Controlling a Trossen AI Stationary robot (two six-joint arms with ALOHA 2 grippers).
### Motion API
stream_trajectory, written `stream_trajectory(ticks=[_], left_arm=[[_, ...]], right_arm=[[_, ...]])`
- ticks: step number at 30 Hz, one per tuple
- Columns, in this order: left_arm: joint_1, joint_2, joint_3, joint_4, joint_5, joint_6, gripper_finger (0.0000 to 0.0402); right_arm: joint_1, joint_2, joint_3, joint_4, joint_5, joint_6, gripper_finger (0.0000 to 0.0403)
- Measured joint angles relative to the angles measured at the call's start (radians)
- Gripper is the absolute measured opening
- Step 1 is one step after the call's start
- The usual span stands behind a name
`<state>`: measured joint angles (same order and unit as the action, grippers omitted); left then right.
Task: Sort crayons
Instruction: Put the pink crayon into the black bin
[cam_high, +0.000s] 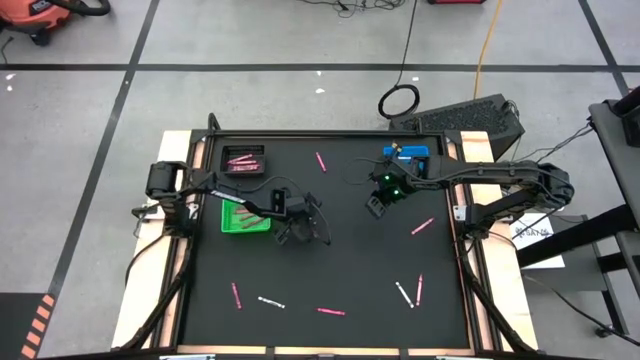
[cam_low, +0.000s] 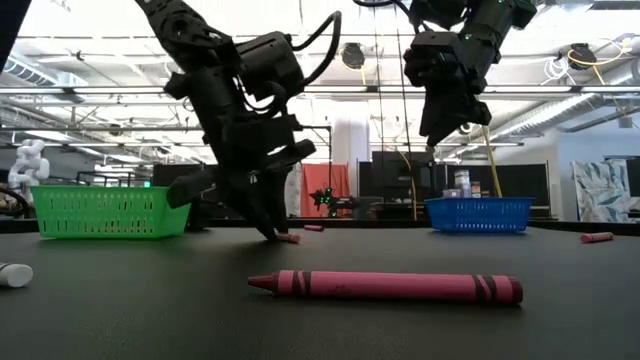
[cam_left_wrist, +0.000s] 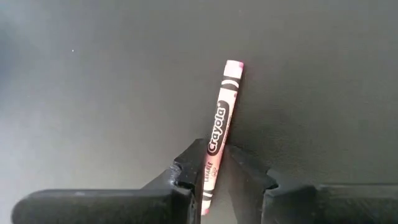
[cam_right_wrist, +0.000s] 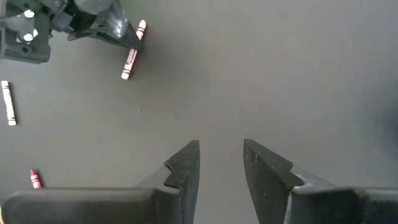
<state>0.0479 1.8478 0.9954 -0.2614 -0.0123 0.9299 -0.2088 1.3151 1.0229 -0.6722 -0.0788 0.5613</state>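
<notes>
A pink crayon (cam_left_wrist: 222, 115) lies flat on the black table (cam_high: 340, 260), near the middle. My left gripper (cam_left_wrist: 216, 155) is open and down at the table top (cam_low: 272, 235), with one finger on each side of this crayon's wrapped body. The right wrist view shows the same crayon (cam_right_wrist: 132, 55) sticking out on both sides of that gripper. My right gripper (cam_right_wrist: 221, 152) hangs open and empty, high above the table's far middle (cam_high: 376, 207). Other pink and white crayons lie scattered about. My left gripper straddles the pink crayon near its middle, its fingers slanting down from above and standing across the crayon. The crayon lies on the table. I cannot tell whether a finger (cam_left_wrist: 189, 165) touches it.
A green tray (cam_high: 245, 217) and a black tray (cam_high: 243, 162) holding pink crayons stand at the left, a blue tray (cam_high: 407, 158) at the far right. Loose crayons: pink (cam_high: 320, 160), (cam_high: 422, 226), (cam_high: 236, 294), (cam_high: 331, 311), (cam_high: 419, 288); white (cam_high: 270, 301), (cam_high: 403, 294).
</notes>
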Motion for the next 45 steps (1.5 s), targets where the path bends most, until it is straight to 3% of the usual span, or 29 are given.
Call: stream_trajectory(ticks=[6, 12, 20, 26, 38, 45], left_arm=[[0.004, 0.010, 0.000, -0.024, 0.020, -0.007, 0.0066], [0.003, 0.011, 0.004, -0.034, 0.012, -0.021, 0.0009], [-0.023, -0.008, 0.067, -0.110, -0.070, -0.084, 0.0005], [-0.002, -0.116, 0.090, -0.226, -0.076, -0.124, 0.0002], [0.218, -0.411, 0.091, -0.512, -0.083, -0.243, 0.0002], [0.420, -0.481, 0.091, -0.634, -0.082, -0.239, 0.0003]], right_arm=[[0.001, 0.000, 0.000, 0.009, 0.001, -0.001, 0.0108], [0.001, 0.000, 0.000, 0.010, 0.002, -0.009, 0.0108], [0.001, 0.000, 0.000, 0.009, 0.003, -0.031, 0.0108], [0.001, 0.000, 0.000, 0.010, 0.004, -0.052, 0.0108], [0.001, -0.001, 0.000, 0.011, 0.003, -0.050, 0.0108], [0.001, -0.001, 0.000, 0.010, 0.003, -0.051, 0.0108]])
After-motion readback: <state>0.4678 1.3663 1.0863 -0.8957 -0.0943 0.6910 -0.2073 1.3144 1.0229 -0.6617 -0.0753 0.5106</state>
